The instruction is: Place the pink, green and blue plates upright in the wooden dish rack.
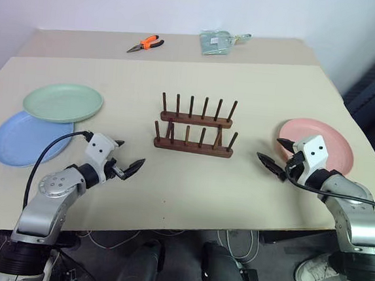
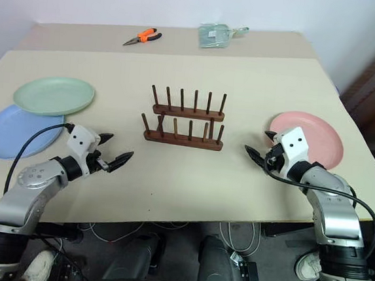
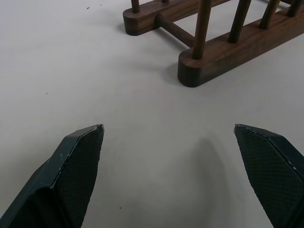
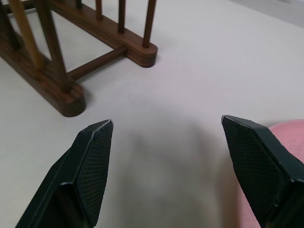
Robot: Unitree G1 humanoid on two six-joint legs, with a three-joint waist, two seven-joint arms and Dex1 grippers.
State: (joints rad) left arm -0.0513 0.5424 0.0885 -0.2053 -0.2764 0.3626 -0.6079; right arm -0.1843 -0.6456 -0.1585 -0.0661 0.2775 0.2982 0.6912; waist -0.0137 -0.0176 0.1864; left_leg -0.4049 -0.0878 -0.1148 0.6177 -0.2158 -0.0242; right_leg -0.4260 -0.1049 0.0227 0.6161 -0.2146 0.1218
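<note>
The table [image 1: 170,185] is a wide beige top. On it the 3 plates all lie flat: the blue plate [image 1: 16,142] at the robot's near left, the green plate [image 1: 63,101] overlapping its far edge, and the pink plate [image 1: 332,141] well apart on the right. The rack [image 1: 194,128] stands in the middle between them, 2 dark bars with 6 pegs each, and every slot is free. So none of the 3 placements is done; by my reading the step in hand is the very first reach for a plate.

The left gripper [image 1: 128,158] hangs over bare table between the blue plate and the rack, fingers spread wide and holding nothing, aimed toward the rack's near end. The right gripper [image 1: 279,155] is likewise released and holds nothing; it sits at the pink plate's near-left rim, with the plate's edge just beside one finger [image 4: 259,161] in the right wrist view.

The pink plate looks the likeliest first pick. That calls for turning the right gripper toward the rim, pinching it, then tipping the plate on edge before lowering it between 2 peg pairs. A flat plate gives little to grip, so it may slide.

At the far edge lie orange pliers [image 1: 145,43] and a translucent green dustpan, both out of the way.
</note>
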